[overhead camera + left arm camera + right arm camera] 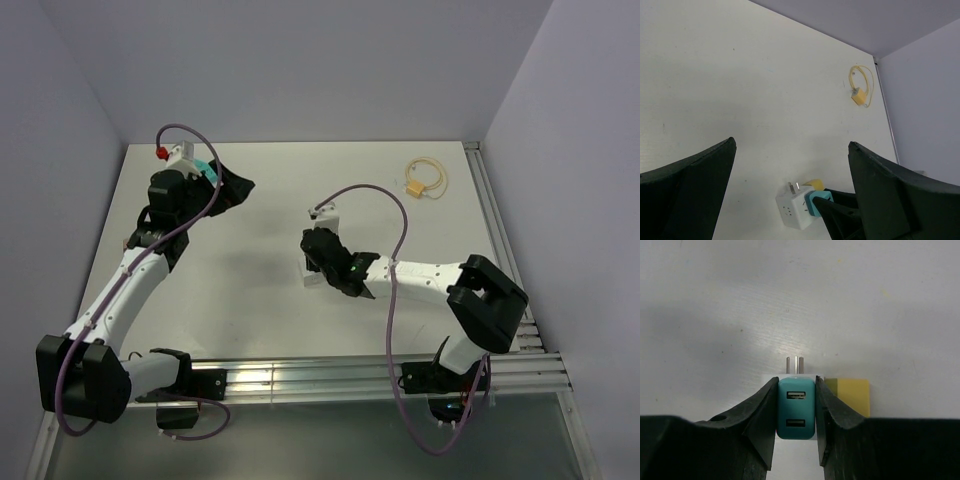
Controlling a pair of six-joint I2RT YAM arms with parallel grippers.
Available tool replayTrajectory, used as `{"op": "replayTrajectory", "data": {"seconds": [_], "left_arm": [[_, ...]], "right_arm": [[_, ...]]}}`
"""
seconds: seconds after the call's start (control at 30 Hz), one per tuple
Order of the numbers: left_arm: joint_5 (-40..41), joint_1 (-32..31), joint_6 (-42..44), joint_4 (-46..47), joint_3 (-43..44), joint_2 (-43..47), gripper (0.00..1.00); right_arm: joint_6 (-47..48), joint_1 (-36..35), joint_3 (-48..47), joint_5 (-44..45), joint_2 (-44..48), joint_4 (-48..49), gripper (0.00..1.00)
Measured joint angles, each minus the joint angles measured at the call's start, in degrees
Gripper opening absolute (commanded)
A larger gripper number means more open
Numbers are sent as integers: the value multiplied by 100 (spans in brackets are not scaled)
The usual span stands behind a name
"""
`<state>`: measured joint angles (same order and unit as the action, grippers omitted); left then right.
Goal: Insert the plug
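My right gripper (797,380) is shut on a teal plug (796,409) with two USB ports facing the wrist camera. The plug sits against a side face of a white cube socket (796,210), whose metal prongs (795,365) point away. In the left wrist view the teal plug (817,201) looks flush with that face; its pins are hidden. From above, the right gripper (318,258) covers most of the cube (310,274) at mid-table. My left gripper (232,188) hangs open at the far left with nothing between its fingers (700,175).
A yellow tab (854,396) lies right beside the cube. A coiled yellow cable with a small connector (427,180) rests at the far right, near the aluminium rail (495,230). Purple walls close in the table on three sides.
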<state>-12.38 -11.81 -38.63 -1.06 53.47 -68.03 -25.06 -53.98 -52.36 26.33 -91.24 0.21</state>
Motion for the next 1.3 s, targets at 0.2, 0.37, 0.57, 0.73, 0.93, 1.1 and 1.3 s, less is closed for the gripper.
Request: {"op": "replayTrajectory", "data": {"seconds": [0.2, 0.37, 0.57, 0.73, 0.93, 1.1, 1.3], "left_arm": [[-2, 0, -2, 42, -81, 79, 99], [-7, 0, -9, 59, -81, 81, 99], [2, 0, -4, 79, -83, 85, 100], [20, 0, -4, 83, -111, 164, 100], [20, 0, -4, 83, -114, 195, 99], [26, 0, -4, 76, -114, 195, 100], [24, 0, -4, 76, -114, 195, 99]], "right_arm": [[-925, -514, 157, 1161, -302, 297, 0], [-1405, -916, -271, 2013, -841, 192, 0], [-1810, -1167, -1021, 2767, -1403, -693, 0], [-2100, -1325, -1373, 3296, -1731, -1156, 0], [-2203, -1355, -1373, 3416, -1759, -1163, 0], [-2199, -1342, -1320, 3375, -1683, -1158, 0], [-2199, -1296, -1071, 3230, -1408, -1213, 3]]}}
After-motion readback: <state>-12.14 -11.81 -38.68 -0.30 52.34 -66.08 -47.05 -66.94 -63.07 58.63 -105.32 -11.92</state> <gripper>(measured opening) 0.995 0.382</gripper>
